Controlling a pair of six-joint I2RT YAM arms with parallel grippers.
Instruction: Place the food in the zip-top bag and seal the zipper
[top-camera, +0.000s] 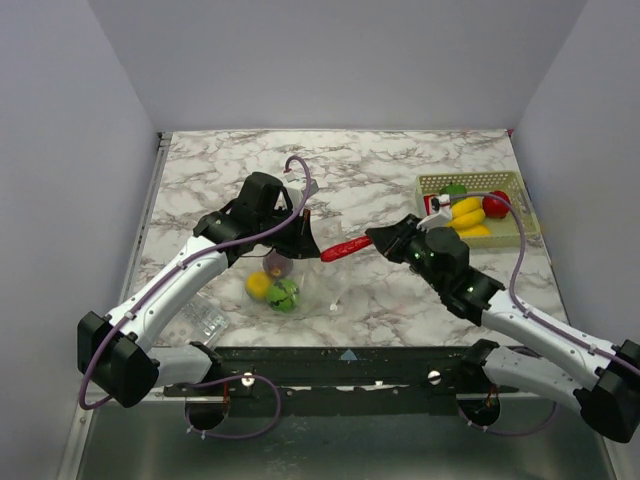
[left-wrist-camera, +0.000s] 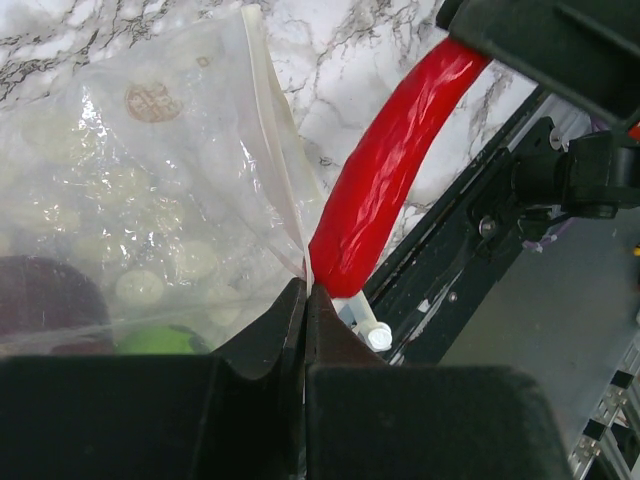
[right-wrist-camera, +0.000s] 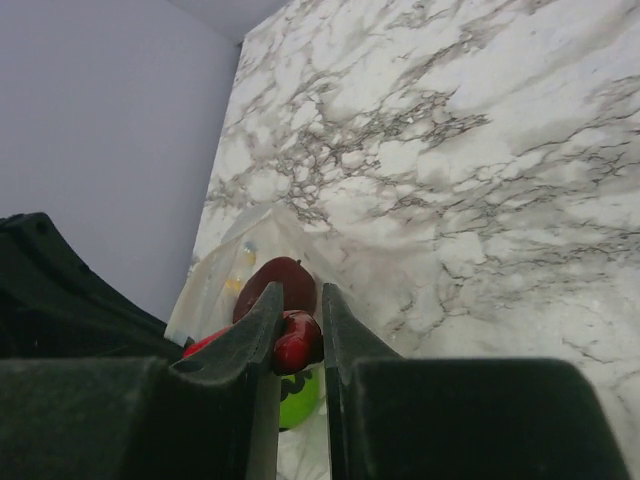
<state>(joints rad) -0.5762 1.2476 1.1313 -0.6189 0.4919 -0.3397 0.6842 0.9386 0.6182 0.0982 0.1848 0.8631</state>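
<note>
The left jaws are pressing together on the rim of the clear bag (left-wrist-camera: 150, 200). They are pinching it at the pale zipper strip (left-wrist-camera: 268, 120) and holding that edge up off the bench (top-camera: 400, 170). The rest of the bag is sagging away beneath these jaws, with a yellow fruit (top-camera: 258, 285), a green vegetable (top-camera: 285, 295) and a dark purple piece (top-camera: 276, 264) lying inside.

The right jaws are pinching one end of a long red chili (top-camera: 345, 248). Its free tip is pointing at the left jaws and sitting just beside their tips, at the bag's mouth. Whether the tip is already passing between the two lips is not showing.

The chili is looking glossy, light and stiff, so it is probably apt to swivel or slide in so narrow a pinch. Gripping it at the end is leaving its whole length free to go in.

The bag is looking thin, slick and floppy, likely to fall shut unless one lip is being held up. The firmer zipper strip is seeming the best place to grip.

More food, yellow bananas (top-camera: 466, 212) and a red fruit (top-camera: 495, 203), is waiting in the basket (top-camera: 470, 178), well apart behind the right jaws.
</note>
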